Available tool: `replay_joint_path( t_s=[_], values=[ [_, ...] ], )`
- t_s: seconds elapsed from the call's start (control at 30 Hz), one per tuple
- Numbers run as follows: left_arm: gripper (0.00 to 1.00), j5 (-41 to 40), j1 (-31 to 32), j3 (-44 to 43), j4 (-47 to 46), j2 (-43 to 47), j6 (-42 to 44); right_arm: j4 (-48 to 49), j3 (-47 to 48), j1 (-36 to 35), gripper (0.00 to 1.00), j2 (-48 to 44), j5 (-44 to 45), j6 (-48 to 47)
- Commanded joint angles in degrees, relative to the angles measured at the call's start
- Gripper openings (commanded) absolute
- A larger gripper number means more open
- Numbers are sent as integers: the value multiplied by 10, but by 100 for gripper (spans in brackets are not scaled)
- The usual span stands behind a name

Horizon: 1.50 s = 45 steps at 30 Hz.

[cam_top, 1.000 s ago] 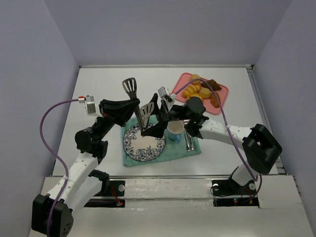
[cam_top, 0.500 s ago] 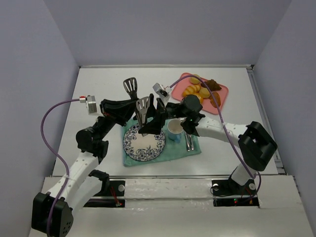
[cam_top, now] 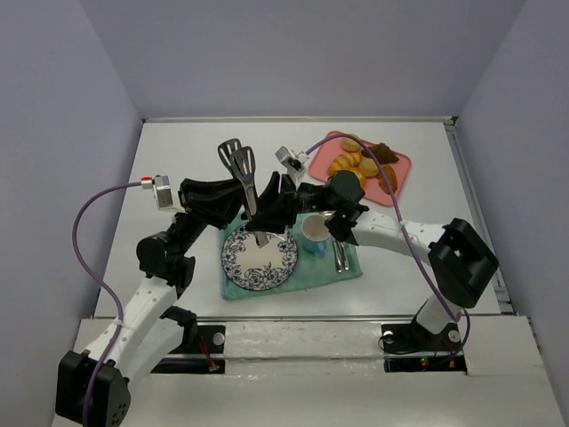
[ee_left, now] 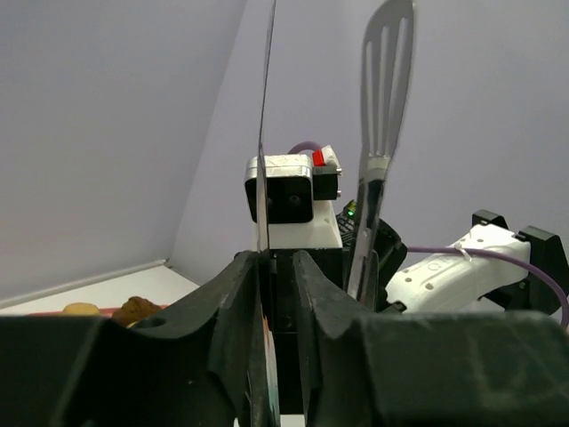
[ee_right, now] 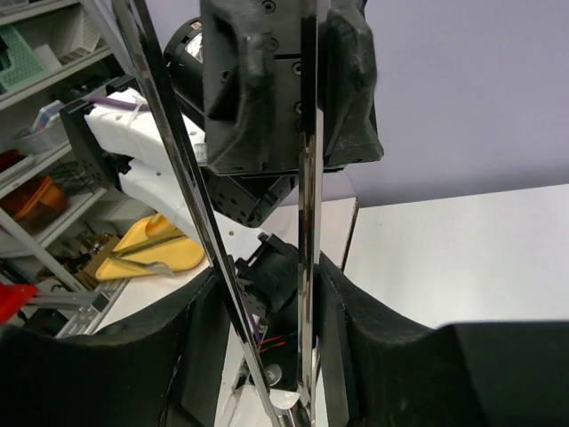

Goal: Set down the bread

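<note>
Above the round patterned plate (cam_top: 233,255), my right jaws (ee_right: 267,294) pinch the thin, shiny steel tongs (cam_top: 242,164); my left jaws (ee_left: 276,276) stand slightly apart around one slotted blade; farther back, the golden bread (cam_top: 350,144) sits on the pink tray (cam_top: 401,165)

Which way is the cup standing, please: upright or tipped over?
Upright: seen from above, the cup shows its round open mouth, and it stands on the teal cloth beside the plate.

Small golden-orange bread (cam_top: 341,165), seemingly ring-shaped though too small to tell surely, lying flat at left end of pink tray (cam_top: 403,165), beside yellow buns (cam_top: 363,162).
</note>
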State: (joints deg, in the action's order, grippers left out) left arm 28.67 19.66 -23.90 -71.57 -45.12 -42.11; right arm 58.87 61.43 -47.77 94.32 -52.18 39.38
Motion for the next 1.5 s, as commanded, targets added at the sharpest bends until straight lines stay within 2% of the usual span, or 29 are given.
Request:
replay_joint_path(
  t_s=[0.0,0.1,0.3,0.43,0.47,0.63,0.73,0.77,0.8,0.83,0.87,0.9,0.93,0.97,1.03,1.07,1.2,1.47],
  values=[
    [40,5,3,-3,-21,21,13,19,19,-6,44,-8,30,4],
    [43,10,4,-4,-1,28,18,38,18,-6,43,-11,32,9],
    [62,6,4,-14,56,43,29,65,16,7,45,-23,41,21],
    [69,-31,4,-20,122,63,44,55,4,24,46,-43,52,18],
    [75,-57,4,-22,162,75,48,30,-2,40,46,-55,57,18],
    [94,-119,4,-11,216,122,64,-55,-41,115,46,-94,81,17],
    [99,-155,4,-18,283,158,79,-186,-58,168,46,-130,102,-31],
    [99,-181,4,-25,323,174,90,-311,-54,174,46,-142,150,-95],
    [99,-192,4,-27,340,180,98,-388,-47,174,46,-156,197,-143],
    [99,-205,4,-32,377,187,109,-451,-28,174,46,-180,318,-175],
    [99,-238,4,-35,397,187,116,-538,-27,174,46,-190,393,-201],
    [99,-257,4,-38,415,184,124,-567,-30,174,47,-203,458,-208],
    [99,-279,4,-45,447,173,126,-621,-39,174,48,-224,581,-215],
    [99,-332,4,-48,462,163,128,-647,-40,174,49,-232,631,-221],
    [99,-366,4,-58,489,139,134,-704,-33,174,51,-237,700,-229],
    [99,-378,4,-70,512,115,139,-763,-19,174,52,-229,743,-231],
    [99,-438,4,-89,536,63,143,-848,4,174,53,-192,807,-214],
    [99,-489,4,-55,516,62,136,-909,63,174,54,-150,793,-217]
  ],
)
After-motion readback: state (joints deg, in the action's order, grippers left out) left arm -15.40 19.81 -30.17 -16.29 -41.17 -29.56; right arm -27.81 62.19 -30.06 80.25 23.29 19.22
